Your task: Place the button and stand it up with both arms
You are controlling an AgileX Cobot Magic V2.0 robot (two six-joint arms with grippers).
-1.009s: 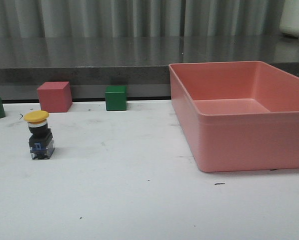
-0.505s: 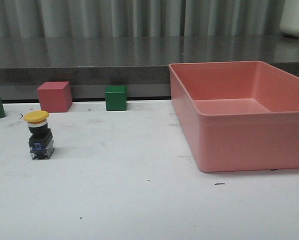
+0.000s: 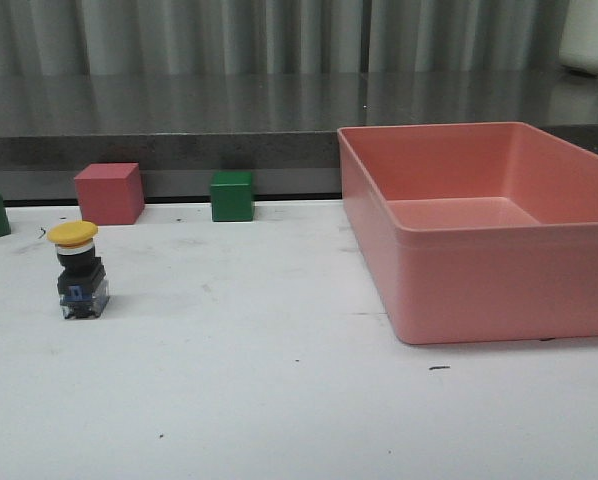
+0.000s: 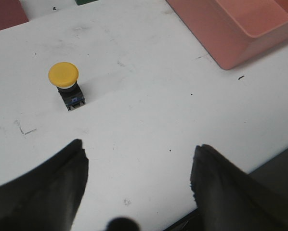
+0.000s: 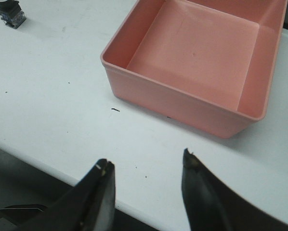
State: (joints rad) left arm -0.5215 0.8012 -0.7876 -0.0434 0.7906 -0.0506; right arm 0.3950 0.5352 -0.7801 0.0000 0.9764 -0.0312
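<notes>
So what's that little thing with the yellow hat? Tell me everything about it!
That is the button. It has a round yellow cap like a mushroom top, a pale ring just under it, and a black blocky body with a blue bit and shiny terminals at the bottom. It looks like plastic with some metal. It stands upright, cap up, on the white table, on the left side, nearer the camera than the red cube. Only the table touches it; neither pincer holds it.

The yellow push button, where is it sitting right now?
In the front view the button stands upright on the left side of the white table, in front of the red cube, well left of the pink bin, and no claw touches it.
</notes>
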